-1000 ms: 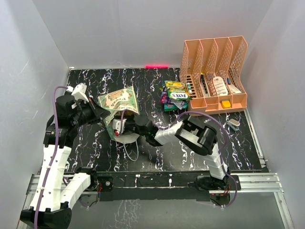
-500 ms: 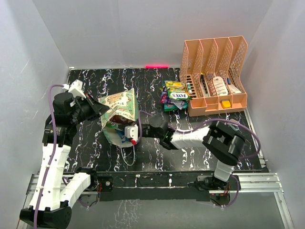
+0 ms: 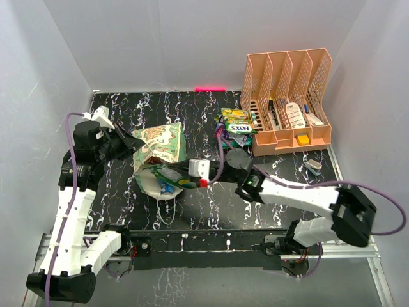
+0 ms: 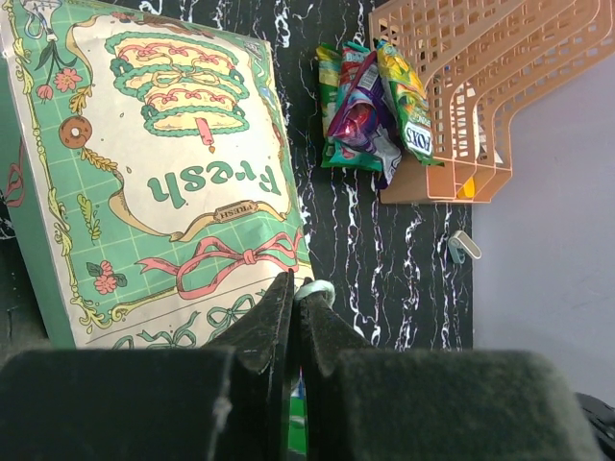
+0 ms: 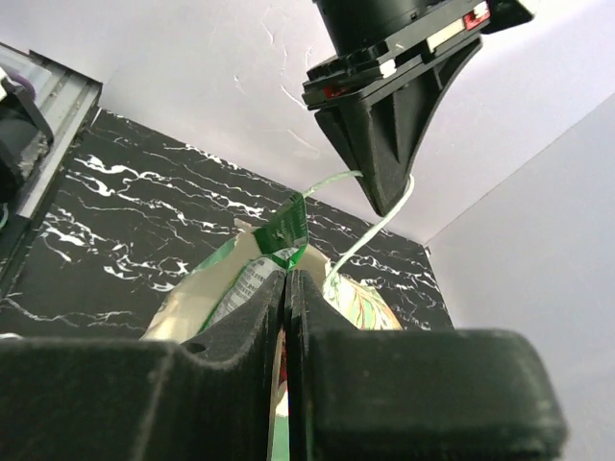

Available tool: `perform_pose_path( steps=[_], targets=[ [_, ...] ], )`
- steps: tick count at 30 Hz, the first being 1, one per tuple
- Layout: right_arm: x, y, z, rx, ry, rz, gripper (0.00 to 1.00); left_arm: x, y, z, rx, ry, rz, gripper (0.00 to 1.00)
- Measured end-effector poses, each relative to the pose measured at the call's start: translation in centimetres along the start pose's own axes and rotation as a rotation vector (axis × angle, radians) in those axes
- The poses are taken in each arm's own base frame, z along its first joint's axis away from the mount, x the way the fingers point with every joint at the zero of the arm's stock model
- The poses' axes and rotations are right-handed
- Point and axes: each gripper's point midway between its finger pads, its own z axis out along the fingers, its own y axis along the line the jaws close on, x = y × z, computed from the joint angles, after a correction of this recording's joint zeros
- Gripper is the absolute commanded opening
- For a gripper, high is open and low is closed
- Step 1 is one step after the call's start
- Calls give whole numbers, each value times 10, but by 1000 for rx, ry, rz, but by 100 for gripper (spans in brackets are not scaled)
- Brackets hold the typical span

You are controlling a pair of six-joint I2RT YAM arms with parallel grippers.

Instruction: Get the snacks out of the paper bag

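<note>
The mint-green paper bag lies tilted on the black table with its mouth toward the front. My left gripper is shut on the bag's string handle and holds the top edge up. In the left wrist view, the gripper pinches the handle beside the "Fresh" panel. My right gripper is shut on a green snack packet at the bag's mouth. In the right wrist view, the gripper holds the packet's edge. A pile of snacks lies right of the bag.
The peach mesh organizer with small bottles and boxes stands at the back right, next to the snack pile. A small pale clip-like thing lies near the right table edge. White walls enclose the table on three sides.
My right gripper has drawn back to the right from inside the bag, bringing a green packet to the mouth. The right elbow has swung out to the right. The left gripper lifted the bag's top edge slightly.
</note>
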Motion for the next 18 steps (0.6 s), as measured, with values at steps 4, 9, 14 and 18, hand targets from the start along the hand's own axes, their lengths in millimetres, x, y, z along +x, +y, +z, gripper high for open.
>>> perform_pose_path(
  steps=[4, 9, 14, 18],
  targets=[
    [-19, -2, -31, 35, 31, 27, 7, -2, 0, 1, -7, -5, 2, 0],
    [-32, -10, -76, 124, 118, 42, 7, -2, 5, -1, -26, -6, 19, 0],
    [-29, -24, -119, 271, 230, 44, 7, -1, 9, -2, -45, -9, 38, 0],
    [12, -35, -147, 410, 433, 46, 7, -1, 9, -3, -46, -12, 47, 0]
  ],
)
